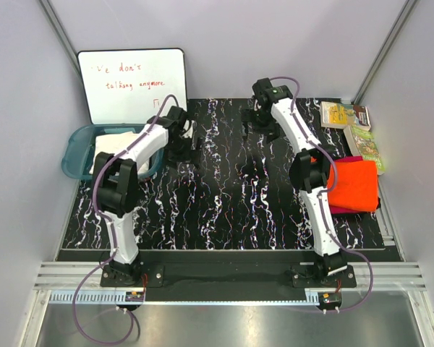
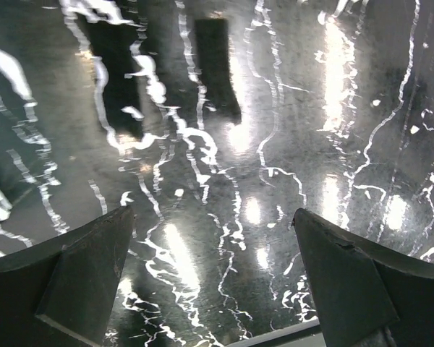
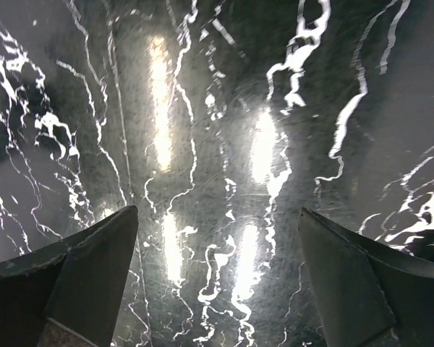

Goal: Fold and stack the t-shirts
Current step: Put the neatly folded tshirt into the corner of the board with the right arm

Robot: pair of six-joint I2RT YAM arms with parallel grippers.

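A folded orange t-shirt lies on a magenta-pink t-shirt at the table's right edge. A cream-white t-shirt lies in the teal tub at the left. My left gripper is open and empty over the black marbled table, right of the tub; its fingers frame bare tabletop. My right gripper is open and empty at the table's back middle; its fingers also frame bare tabletop. No shirt shows in either wrist view.
A whiteboard with red writing leans on the back wall at the left. Colourful booklets lie at the back right corner. Grey walls close in both sides.
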